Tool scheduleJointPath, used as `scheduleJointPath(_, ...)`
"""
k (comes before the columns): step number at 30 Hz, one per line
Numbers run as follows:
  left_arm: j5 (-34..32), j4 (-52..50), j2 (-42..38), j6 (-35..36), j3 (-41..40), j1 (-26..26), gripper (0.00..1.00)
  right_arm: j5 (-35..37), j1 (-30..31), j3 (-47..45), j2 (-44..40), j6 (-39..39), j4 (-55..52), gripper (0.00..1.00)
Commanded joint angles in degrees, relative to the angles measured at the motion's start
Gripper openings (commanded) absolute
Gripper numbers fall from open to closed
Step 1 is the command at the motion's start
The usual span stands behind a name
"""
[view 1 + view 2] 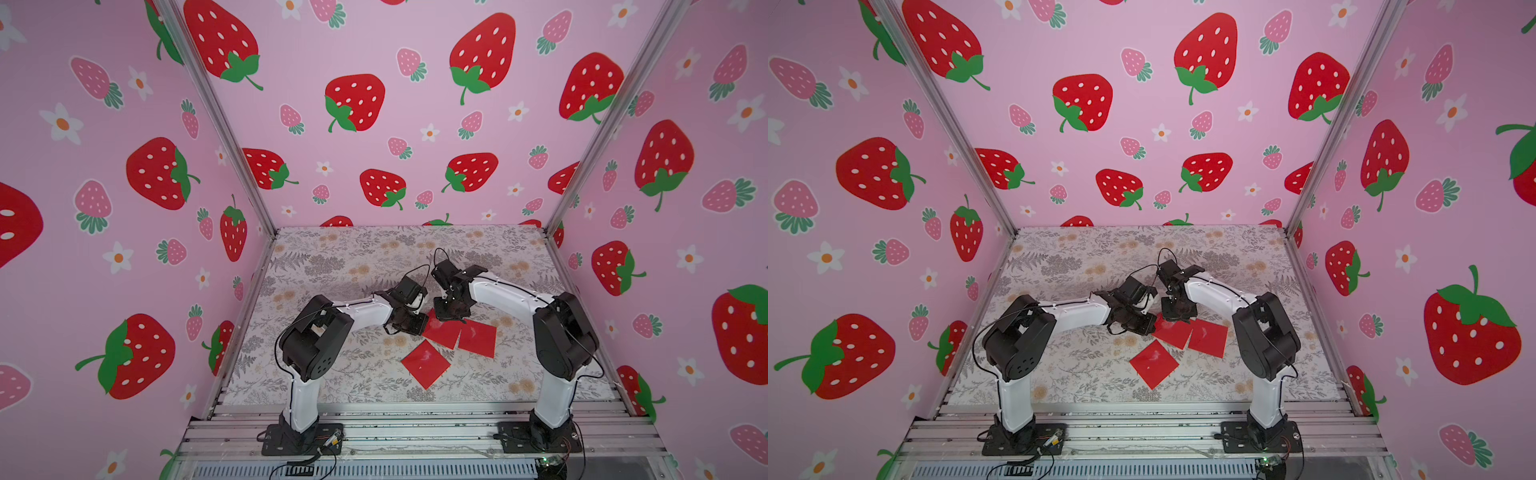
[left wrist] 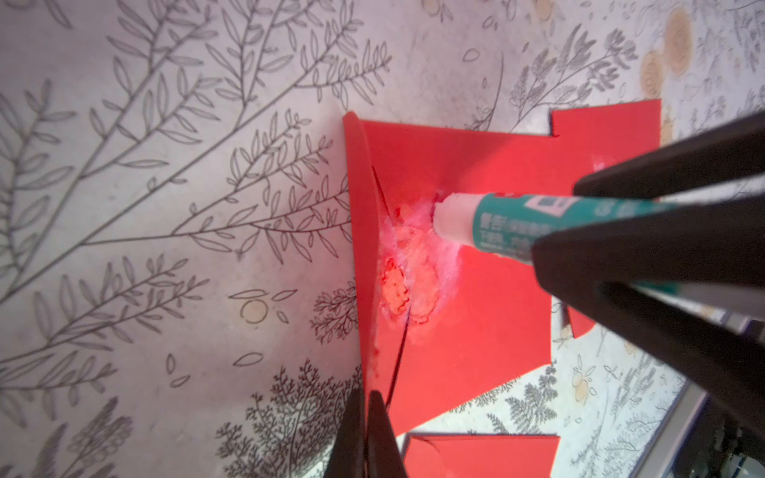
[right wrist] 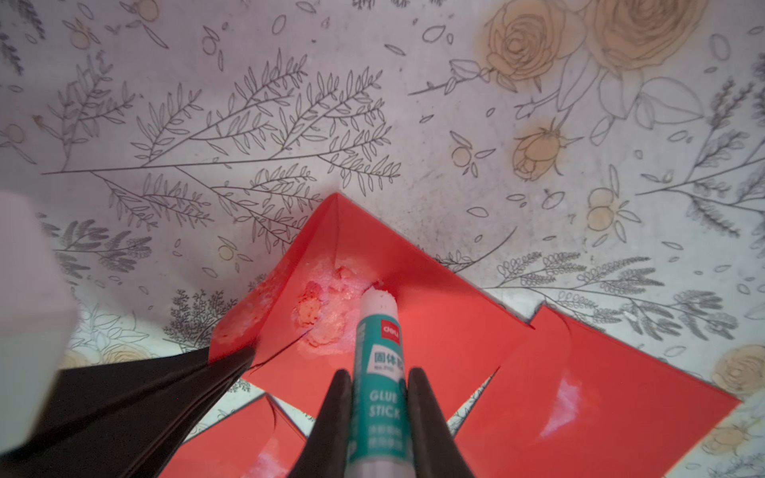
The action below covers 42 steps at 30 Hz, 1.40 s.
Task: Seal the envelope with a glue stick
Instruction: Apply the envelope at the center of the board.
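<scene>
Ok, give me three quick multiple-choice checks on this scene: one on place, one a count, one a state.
1. Where is the glue stick tip?
A. in mid-air, clear of everything
B. at the white smear on the opened envelope
C. inside a cap

2. How many red envelopes lie on the table?
A. one
B. two
C. three

3. The left pincer is:
A. shut on the opened envelope's flap
B. open, hovering
C. shut on the glue stick

Answers: B, the right wrist view shows the tip there; C, both top views show three; A, both wrist views show it pinching the raised flap.
</scene>
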Motion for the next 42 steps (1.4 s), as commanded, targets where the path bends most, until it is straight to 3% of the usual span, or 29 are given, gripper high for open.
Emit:
scheduleJointPath(1, 0.41, -1.60, -0.58, -0.02, 0.91, 0.09, 0.00, -9.99, -0.58, -1.90, 0.90, -0.32, 3.06, 0.00)
scheduleJointPath(3, 0.42, -1.60, -0.66, -0.03, 0.82, 0.09, 0.00, -17.72, -0.93, -3.34, 0.65, 0.82, 7.26, 0.00)
scheduleJointPath(5, 0.42, -1.58, -0.73, -0.03, 0.70, 0.08, 0.00, -20.52, -1.07, -3.88, 0.49, 1.73, 8.80, 0.00)
scheduleJointPath(9, 0.38, -1.60, -0.76, 0.05, 0.64, 0.05, 0.00, -17.26, -1.56, -4.27, -0.28, 1.97, 7.67, 0.00)
scheduleJointPath(17, 0.43, -1.34, -0.76, -0.02, 0.60, 0.05, 0.00, -18.11, -2.94, -5.17, -1.16, 0.83, 7.76, 0.00)
scheduleJointPath(23, 0.25, -1.52, -1.11, 0.09, 0.38, 0.05, 0.00, 2.55, -2.39, -2.35, -0.94, 0.57, -1.03, 0.00)
scheduleJointPath(25, 0.31, -1.60, -0.98, 0.01, 0.46, 0.05, 0.00, 4.78, -2.20, -1.65, -0.63, -0.17, -2.03, 0.00)
scheduleJointPath(28, 0.32, -1.79, -0.89, 0.13, 0.65, 0.09, 0.00, 2.30, -2.12, -0.67, 0.19, -0.60, -1.37, 0.00)
scheduleJointPath(36, 0.32, -1.96, -1.13, 0.15, 0.64, 0.09, 0.00, -18.39, -2.19, -2.23, 1.30, 0.04, 7.44, 0.00)
scheduleJointPath(42, 0.47, -1.95, -1.02, 0.44, 0.68, 0.06, 0.00, -19.25, -2.72, -2.97, 0.65, 0.77, 8.40, 0.00)
